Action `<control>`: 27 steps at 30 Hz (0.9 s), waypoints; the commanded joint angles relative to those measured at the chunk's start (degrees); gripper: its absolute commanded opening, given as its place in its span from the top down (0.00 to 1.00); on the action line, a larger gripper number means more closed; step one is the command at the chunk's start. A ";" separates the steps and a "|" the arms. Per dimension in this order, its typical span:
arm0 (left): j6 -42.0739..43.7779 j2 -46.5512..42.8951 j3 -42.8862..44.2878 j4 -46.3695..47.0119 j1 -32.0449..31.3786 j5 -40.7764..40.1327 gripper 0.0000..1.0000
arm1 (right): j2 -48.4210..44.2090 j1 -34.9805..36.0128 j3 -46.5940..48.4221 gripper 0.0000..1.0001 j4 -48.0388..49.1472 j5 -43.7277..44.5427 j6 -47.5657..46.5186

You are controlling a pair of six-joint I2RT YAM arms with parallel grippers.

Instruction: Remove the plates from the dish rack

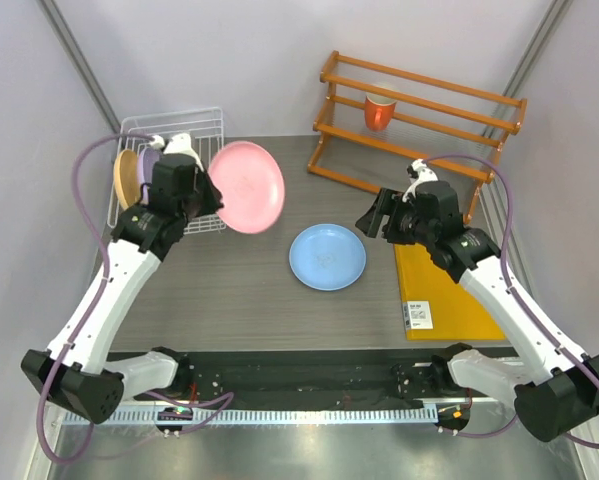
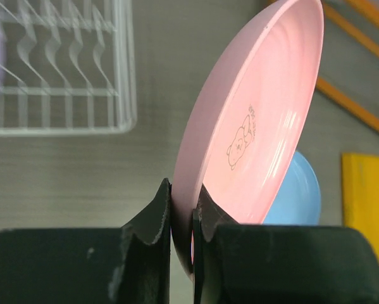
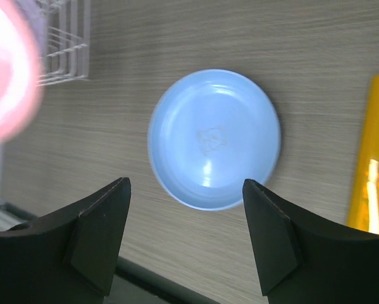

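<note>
My left gripper (image 1: 211,196) is shut on the rim of the pink plate (image 1: 249,186) and holds it tilted in the air, just right of the white wire dish rack (image 1: 211,118). In the left wrist view the gripper (image 2: 183,212) pinches the pink plate (image 2: 259,120) by its edge. The lilac plate (image 1: 149,160) and the orange-yellow plate (image 1: 126,178) stand in the rack. The light blue plate (image 1: 326,256) lies flat on the table. My right gripper (image 1: 372,220) is open and empty above the table right of it; its wrist view (image 3: 186,237) shows the blue plate (image 3: 214,139) below.
An orange wooden slatted shelf (image 1: 419,120) stands at the back right with an orange-red cup (image 1: 380,112) on it. A yellow flat board (image 1: 444,292) lies on the table at the right, under the right arm.
</note>
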 commanded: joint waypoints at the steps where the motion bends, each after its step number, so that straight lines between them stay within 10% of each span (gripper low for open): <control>1: -10.87 -1.52 -7.03 6.08 -0.74 17.98 1.00 | -0.63 0.37 -0.23 0.22 10.50 -9.81 6.04; 21: -17.64 1.47 -10.21 13.39 -14.97 15.18 1.00 | 4.81 1.78 -4.19 0.21 16.14 -13.07 7.99; 24: -17.82 1.38 -10.21 13.91 -16.21 13.62 1.00 | 5.26 1.78 -4.63 0.42 16.49 -14.21 7.81; 25: -17.82 1.29 -10.30 13.92 -16.38 12.82 1.00 | 5.08 1.78 -5.15 0.66 16.75 -14.30 7.99; 27: -17.74 0.68 -10.91 14.53 -16.47 12.55 1.00 | 4.90 1.78 -5.50 0.84 17.45 -15.17 7.81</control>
